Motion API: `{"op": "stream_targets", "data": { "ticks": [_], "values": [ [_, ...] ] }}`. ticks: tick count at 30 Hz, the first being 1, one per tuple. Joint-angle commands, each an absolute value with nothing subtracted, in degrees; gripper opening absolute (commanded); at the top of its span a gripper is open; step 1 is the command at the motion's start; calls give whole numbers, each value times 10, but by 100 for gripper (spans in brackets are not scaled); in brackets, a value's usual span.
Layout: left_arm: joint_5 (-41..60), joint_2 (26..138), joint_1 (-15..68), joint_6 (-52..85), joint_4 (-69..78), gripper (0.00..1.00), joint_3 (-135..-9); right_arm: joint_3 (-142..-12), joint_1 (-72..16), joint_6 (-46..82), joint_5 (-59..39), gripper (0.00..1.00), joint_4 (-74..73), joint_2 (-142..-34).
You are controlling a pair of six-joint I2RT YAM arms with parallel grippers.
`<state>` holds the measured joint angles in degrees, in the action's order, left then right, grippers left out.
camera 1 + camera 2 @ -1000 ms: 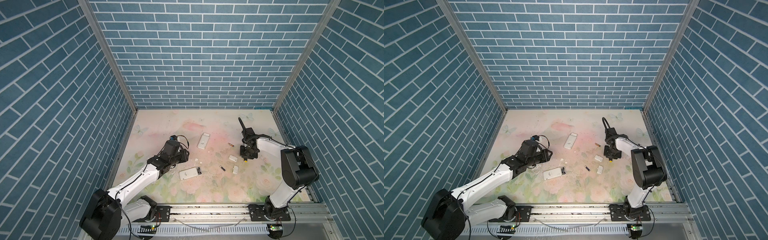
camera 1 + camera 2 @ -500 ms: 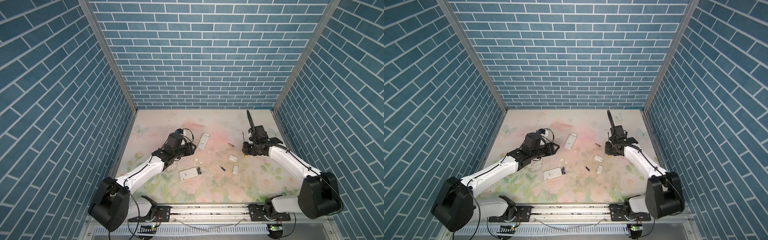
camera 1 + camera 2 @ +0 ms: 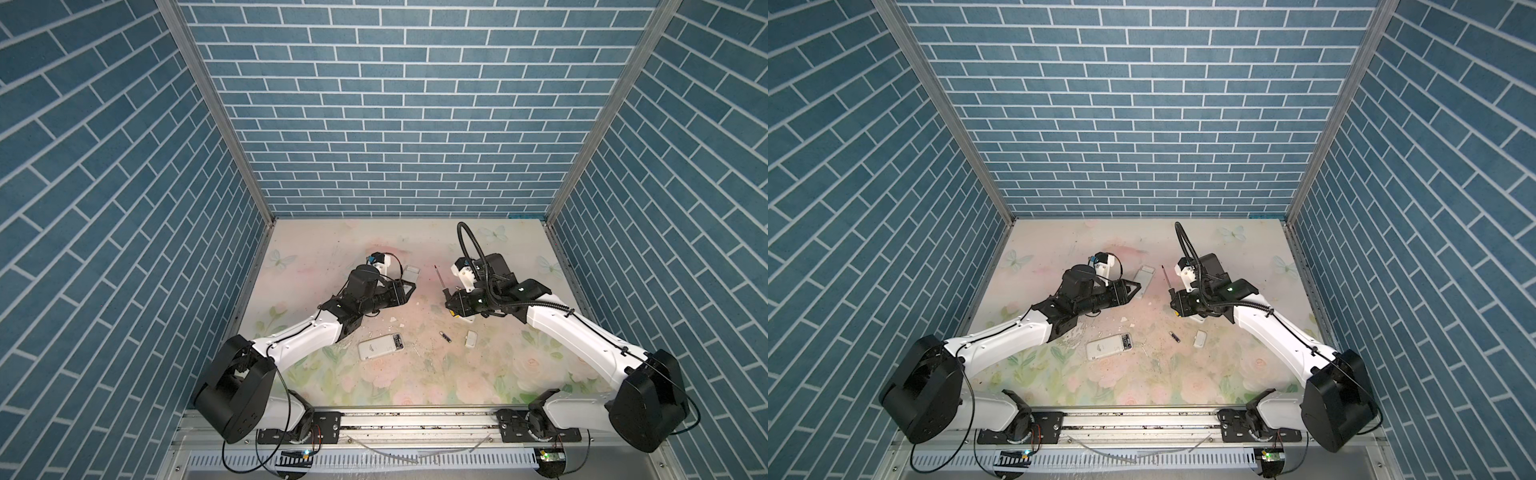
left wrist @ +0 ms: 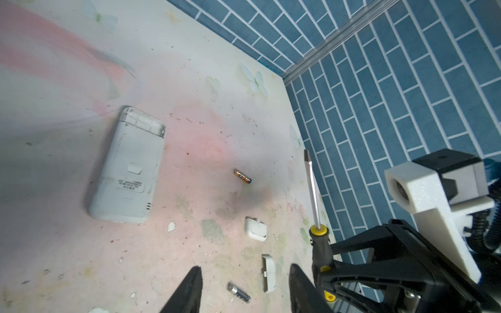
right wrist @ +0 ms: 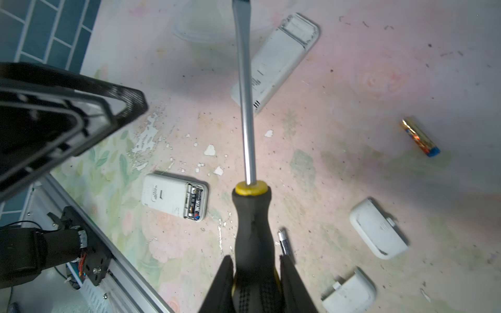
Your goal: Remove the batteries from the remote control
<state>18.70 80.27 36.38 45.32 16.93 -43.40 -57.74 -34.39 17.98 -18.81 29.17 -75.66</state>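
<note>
A white remote control (image 3: 381, 347) (image 5: 168, 195) lies near the front with its compartment uncovered and the batteries (image 5: 195, 202) still inside. A second white remote (image 4: 127, 165) (image 3: 410, 273) lies further back. A loose black battery (image 4: 239, 292) (image 3: 445, 336) and a copper one (image 4: 242, 176) (image 5: 418, 138) rest on the mat. My left gripper (image 4: 245, 271) (image 3: 409, 289) hovers open and empty over the middle of the mat. My right gripper (image 5: 256, 271) (image 3: 451, 309) is shut on the black-and-yellow handle of a screwdriver (image 5: 252, 216), whose shaft points toward the back wall.
Two white cover plates (image 4: 255, 229) (image 4: 269, 272) lie right of the loose black battery. White chips (image 5: 210, 150) are scattered mid-mat. Brick walls close off three sides, and a metal rail (image 3: 415, 419) runs along the front.
Both arms have swung toward the middle of the mat. The left gripper went back and right and opened a little. The right gripper moved left with the screwdriver.
</note>
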Motion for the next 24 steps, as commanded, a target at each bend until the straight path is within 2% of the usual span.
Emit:
{"op": "stream_targets", "data": {
  "ticks": [1, 10, 20, 24],
  "values": [
    [180, 822, 382, 468, 223, 52, -449, -617, -356, 172, -223, 4, 256, -766],
    [171, 845, 408, 503, 301, 50, -434, -629, -377, 174, -223, 3, 248, -790],
    [166, 850, 425, 507, 295, 50, -442, -640, -387, 170, -214, 3, 251, -796],
    [165, 868, 429, 508, 284, 45, -453, -645, -392, 168, -213, 3, 248, -801]
  ]
}}
